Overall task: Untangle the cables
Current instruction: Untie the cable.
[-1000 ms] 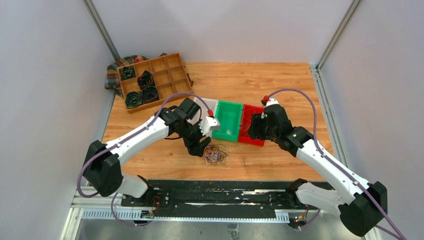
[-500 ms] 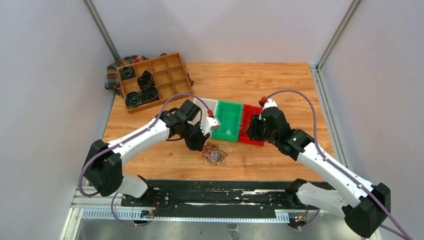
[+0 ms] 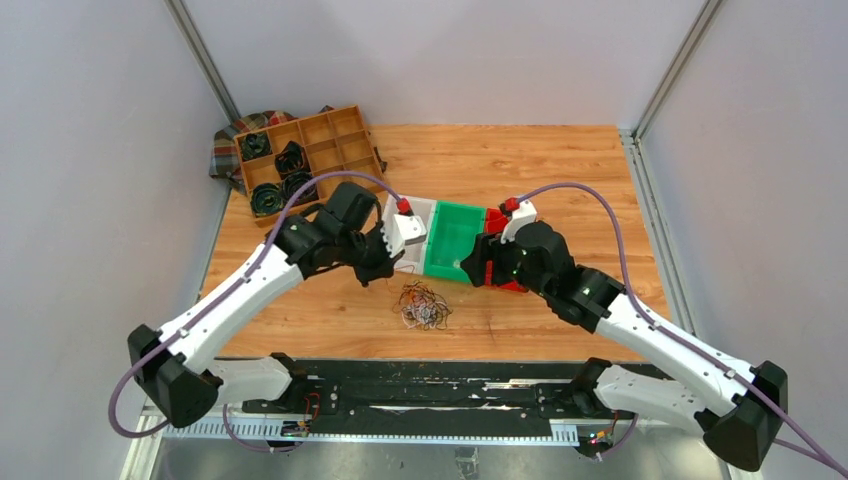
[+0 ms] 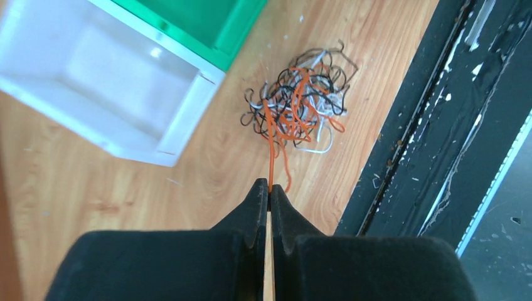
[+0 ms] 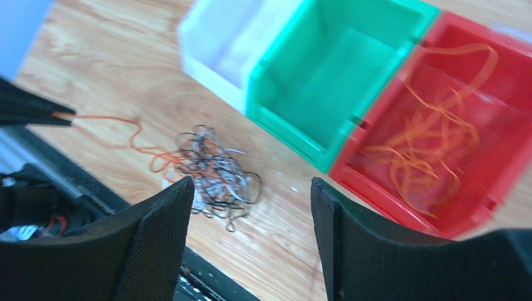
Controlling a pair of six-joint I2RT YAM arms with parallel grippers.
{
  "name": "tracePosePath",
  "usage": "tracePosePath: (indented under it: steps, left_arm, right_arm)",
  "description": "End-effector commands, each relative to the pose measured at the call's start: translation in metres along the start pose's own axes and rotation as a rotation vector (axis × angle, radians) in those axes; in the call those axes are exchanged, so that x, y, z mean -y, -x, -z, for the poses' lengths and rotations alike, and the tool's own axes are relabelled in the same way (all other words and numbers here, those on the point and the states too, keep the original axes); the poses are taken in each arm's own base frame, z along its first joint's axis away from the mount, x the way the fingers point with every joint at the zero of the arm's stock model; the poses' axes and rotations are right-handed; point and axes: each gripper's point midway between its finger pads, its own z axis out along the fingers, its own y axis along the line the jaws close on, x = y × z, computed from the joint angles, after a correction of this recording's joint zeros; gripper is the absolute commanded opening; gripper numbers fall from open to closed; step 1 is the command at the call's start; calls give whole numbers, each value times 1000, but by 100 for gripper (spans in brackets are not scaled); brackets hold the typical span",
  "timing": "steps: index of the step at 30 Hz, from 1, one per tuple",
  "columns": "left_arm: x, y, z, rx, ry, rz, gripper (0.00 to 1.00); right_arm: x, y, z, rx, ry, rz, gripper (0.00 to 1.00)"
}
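The tangle of cables (image 3: pixel 422 305), orange, white and black, is lying on the wooden table (image 3: pixel 560 160) near its front edge. Just left of it, the left gripper (image 4: pixel 270 188) is pinching one orange cable (image 4: pixel 271 157) in closed jaws, the strand running back into the tangle. The right gripper (image 5: pixel 251 182) is hovering to the right, jaws standing apart and holding nothing. Behind them, white bin (image 4: pixel 94 128), green bin (image 3: pixel 452 240) and red bin (image 5: pixel 357 169) are sitting side by side, loose orange cables (image 5: pixel 433 144) lying in the red one.
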Motion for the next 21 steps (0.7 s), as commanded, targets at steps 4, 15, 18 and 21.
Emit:
tracePosePath:
  steps: [4,15,18,21]
  left_arm:
    - [7,32,71,42,48,-118,0]
    - [9,90,138,192,105,-231,0]
    - [12,100,151,226,116,-250,0]
    - [14,108,163,254,125,-267,0]
  right_arm:
    - [-94,41,22,240,373,144,71]
    - [-170,48,20,256,558,271,73]
    - [-185,52,13,265,586,275,73]
    - [-195,55,1,269,593,268,73]
